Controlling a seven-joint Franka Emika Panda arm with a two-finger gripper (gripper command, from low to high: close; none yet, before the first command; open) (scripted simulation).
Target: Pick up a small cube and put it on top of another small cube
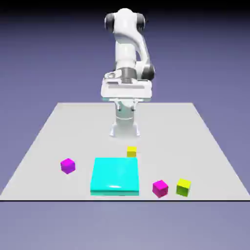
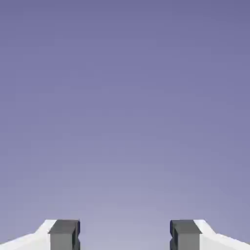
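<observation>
Cyan is the colour I steer by: the flat cyan slab [image 1: 115, 176] lies on the grey table [image 1: 44, 141] toward its front edge, and I place everything else from it. My small cube [image 1: 131, 152], golden yellow, sits just beyond the slab's far edge, near the far corner on the exterior view's right; I cannot tell whether it touches the slab or stands a hair apart. One magenta cube [image 1: 68, 165] rests off the slab's side on the exterior view's left, clearly apart from it. A second magenta cube [image 1: 160, 188] sits near the slab's front corner on the exterior view's right, and a lime-yellow cube [image 1: 183, 187] stands just beside that one, farther from the slab.

My white arm [image 1: 128, 46] stands folded up behind the slab, its hand held high over the table. The claw [image 2: 124, 235] holds nothing. In the hand view its two grey fingertips [image 2: 64, 233] stand wide apart at the bottom edge with only the plain blue-violet backdrop between and above them; no cube and no part of the slab shows there.
</observation>
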